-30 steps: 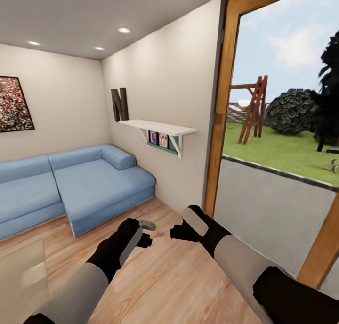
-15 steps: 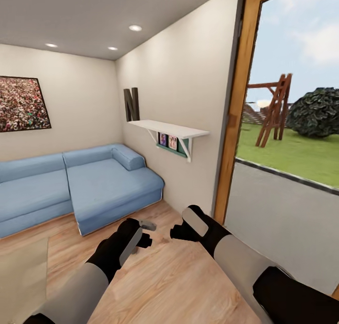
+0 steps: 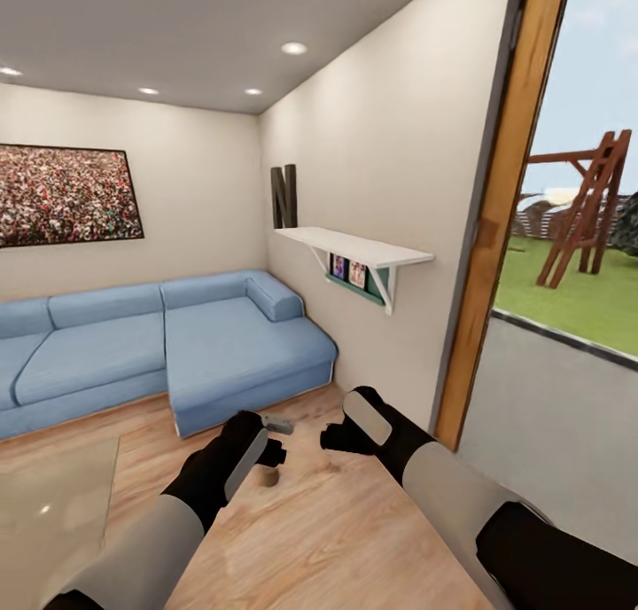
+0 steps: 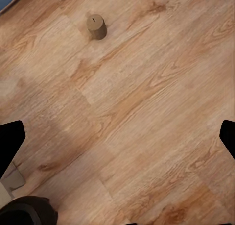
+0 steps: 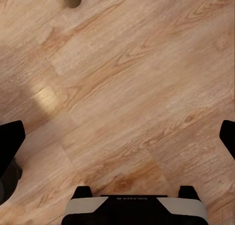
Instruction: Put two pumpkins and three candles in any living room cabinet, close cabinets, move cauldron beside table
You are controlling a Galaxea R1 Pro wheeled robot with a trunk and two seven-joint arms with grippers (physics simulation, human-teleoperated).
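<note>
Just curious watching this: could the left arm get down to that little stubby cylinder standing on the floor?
Probably yes. The candle stands upright on bare wood floor, just beyond the left gripper, whose fingers are spread wide with nothing between. The arm would need to lower.

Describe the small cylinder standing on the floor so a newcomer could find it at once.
Start at the blue sofa against the walls, then come forward over the wood floor toward the robot's arms. Just beyond the left gripper stands a stubby tan candle, upright, with a dark mark on its top seen from the left wrist. It is the one candle in view on the bare boards.
</note>
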